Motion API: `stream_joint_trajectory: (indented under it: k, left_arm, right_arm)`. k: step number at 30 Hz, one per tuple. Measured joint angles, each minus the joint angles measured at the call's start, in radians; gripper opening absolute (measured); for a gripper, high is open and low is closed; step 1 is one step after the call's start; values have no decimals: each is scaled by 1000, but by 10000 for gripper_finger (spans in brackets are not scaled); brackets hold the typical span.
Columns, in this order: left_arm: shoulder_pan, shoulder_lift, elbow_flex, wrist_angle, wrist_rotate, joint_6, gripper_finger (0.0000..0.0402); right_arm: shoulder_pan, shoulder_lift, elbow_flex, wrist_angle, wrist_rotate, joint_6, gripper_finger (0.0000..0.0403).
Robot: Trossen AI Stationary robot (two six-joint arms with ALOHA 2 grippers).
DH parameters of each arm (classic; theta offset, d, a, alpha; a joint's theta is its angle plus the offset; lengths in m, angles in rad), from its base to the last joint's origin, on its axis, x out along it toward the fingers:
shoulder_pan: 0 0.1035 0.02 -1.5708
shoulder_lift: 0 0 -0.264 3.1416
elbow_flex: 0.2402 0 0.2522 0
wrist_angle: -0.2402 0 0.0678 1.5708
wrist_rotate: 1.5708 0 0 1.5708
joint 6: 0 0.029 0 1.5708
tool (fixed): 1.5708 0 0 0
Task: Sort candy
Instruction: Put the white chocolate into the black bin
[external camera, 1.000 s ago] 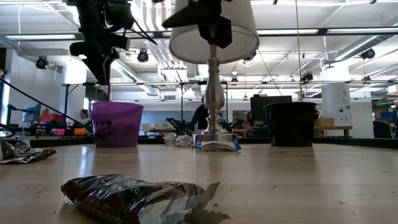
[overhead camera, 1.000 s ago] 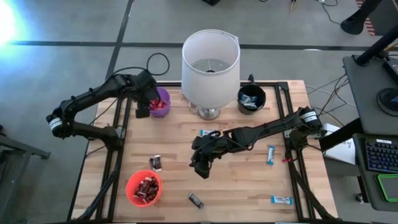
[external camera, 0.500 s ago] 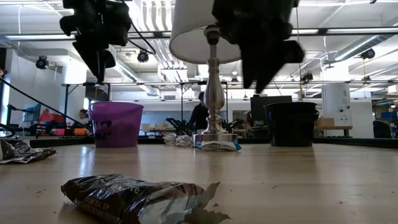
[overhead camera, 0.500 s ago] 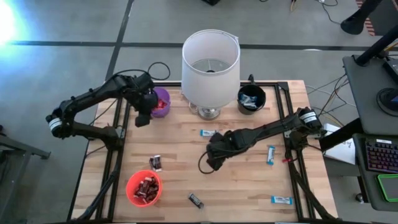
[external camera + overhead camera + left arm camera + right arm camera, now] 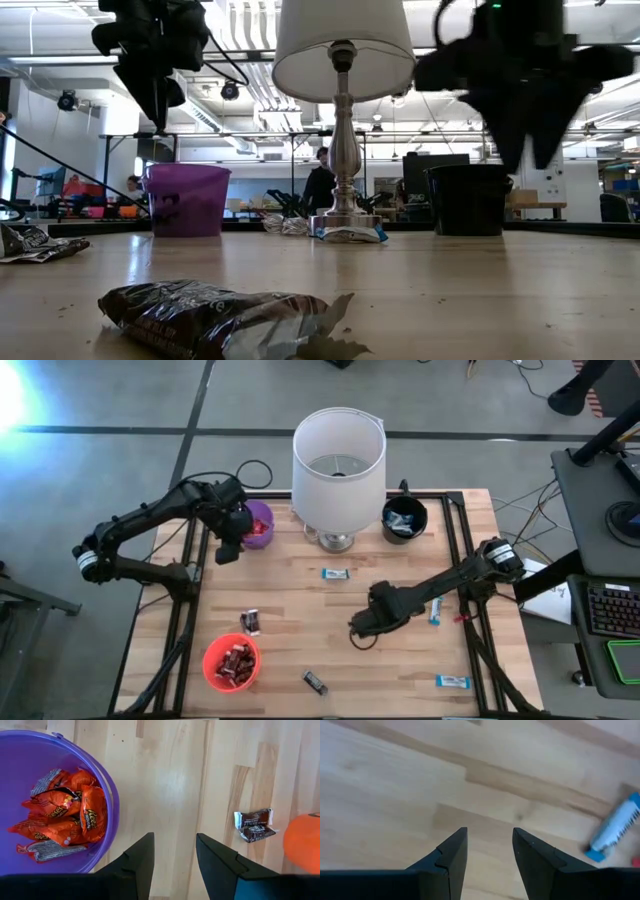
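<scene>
Candy is scattered over the wooden table [image 5: 290,610]: a blue-and-white bar [image 5: 435,609] lies just beside the right gripper [image 5: 362,629], whose fingers are parted and empty above bare wood; orange-wrapped pieces [image 5: 65,817] are heaped in the purple cup [image 5: 259,523], at whose edge the left gripper [image 5: 229,548] is held, likewise parted and empty.

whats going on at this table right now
Two robot arms are sorting wrapped candy into cups. The left pincer is open and empty beside the purple cup, which holds orange-wrapped candy. The right pincer is open and empty over bare wood in mid-table, near a blue candy bar. Other bars lie loose on the table.
</scene>
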Motion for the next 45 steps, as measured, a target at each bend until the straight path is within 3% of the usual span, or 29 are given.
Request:
stream_joint_trajectory:
  k: [8, 20, 45]
  left_arm:
    - [0, 0, 0, -2, -2, 1, 127]
    - [0, 0, 0, -1, -1, -11, 127]
    - [1, 0, 0, 70, -1, -186, 127]
  right_arm:
    - [75, -94, -167, -1, -53, 218, 150]
    - [185, -356, -453, 11, -17, 529, 150]
    - [199, -394, -731, 180, -117, 538, 137]
